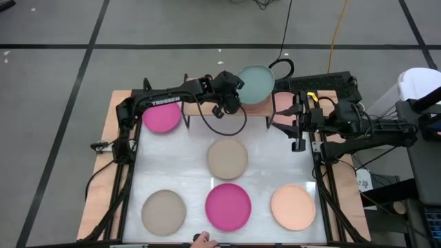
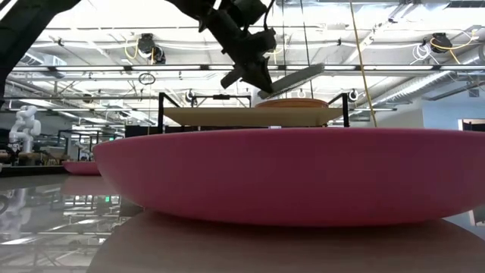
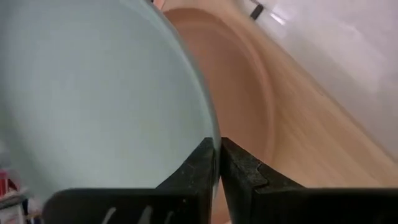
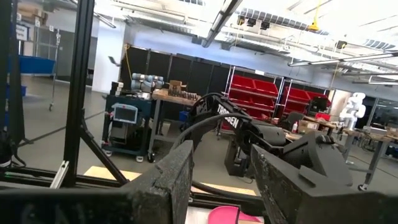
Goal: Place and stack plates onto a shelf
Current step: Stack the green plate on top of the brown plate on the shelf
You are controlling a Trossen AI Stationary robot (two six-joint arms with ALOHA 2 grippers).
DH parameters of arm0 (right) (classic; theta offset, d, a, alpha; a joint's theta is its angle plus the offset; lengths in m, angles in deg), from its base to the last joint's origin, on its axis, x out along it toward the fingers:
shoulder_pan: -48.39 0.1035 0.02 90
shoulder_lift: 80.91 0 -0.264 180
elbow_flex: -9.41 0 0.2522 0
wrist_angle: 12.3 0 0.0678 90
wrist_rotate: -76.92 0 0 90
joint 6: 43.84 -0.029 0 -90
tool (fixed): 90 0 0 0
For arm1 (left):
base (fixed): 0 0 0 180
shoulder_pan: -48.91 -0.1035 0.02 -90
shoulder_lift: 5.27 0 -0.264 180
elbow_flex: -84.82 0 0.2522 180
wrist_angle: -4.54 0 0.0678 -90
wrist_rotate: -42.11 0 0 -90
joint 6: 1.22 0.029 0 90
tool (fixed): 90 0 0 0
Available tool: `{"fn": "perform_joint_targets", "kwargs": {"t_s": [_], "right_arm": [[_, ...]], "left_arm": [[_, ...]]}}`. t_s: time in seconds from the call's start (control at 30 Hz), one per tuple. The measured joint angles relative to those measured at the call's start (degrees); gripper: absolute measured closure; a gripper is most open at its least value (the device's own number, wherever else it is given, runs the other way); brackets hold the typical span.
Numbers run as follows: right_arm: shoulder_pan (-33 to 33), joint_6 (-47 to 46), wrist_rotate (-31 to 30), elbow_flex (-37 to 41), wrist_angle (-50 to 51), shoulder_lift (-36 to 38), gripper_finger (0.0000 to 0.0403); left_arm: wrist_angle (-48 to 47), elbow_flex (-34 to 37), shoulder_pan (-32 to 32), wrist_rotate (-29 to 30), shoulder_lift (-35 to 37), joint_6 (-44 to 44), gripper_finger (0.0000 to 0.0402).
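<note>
White tabletop (image 1: pixel 262 155) carries six loose plates: nearest, a taupe plate (image 1: pixel 164 211) at seven o'clock, a magenta plate (image 1: pixel 228 206) at six and a peach plate (image 1: pixel 293 206) at five. A beige plate (image 1: pixel 227 158) lies at centre, and a second magenta plate (image 1: pixel 161 117) sits toward ten. Farther back, at twelve, stands the wooden shelf (image 2: pixel 250 115) holding a salmon plate (image 3: pixel 239 93). The left hand (image 1: pixel 232 105) is clenched on the rim of the teal plate (image 1: pixel 256 83), holding it tilted above that plate. The right hand (image 1: pixel 298 143) hangs released at three o'clock. Ceiling trusses and lights span the room behind.
</note>
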Motion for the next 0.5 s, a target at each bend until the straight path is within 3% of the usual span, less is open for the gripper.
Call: {"fn": "perform_joint_targets", "kwargs": {"t_s": [0.23,0.5], "right_arm": [[0.0,0.6,0.0,0.0,0.0,0.0,0.0259],[0.0,0.6,0.0,0.0,0.0,0.0,0.0259]], "left_arm": [[0.9,0.0,0.2,0.1,0.0,-0.9,0.0310],[0.4,0.0,0.6,0.8,0.0,-4.0,0.0284]]}}
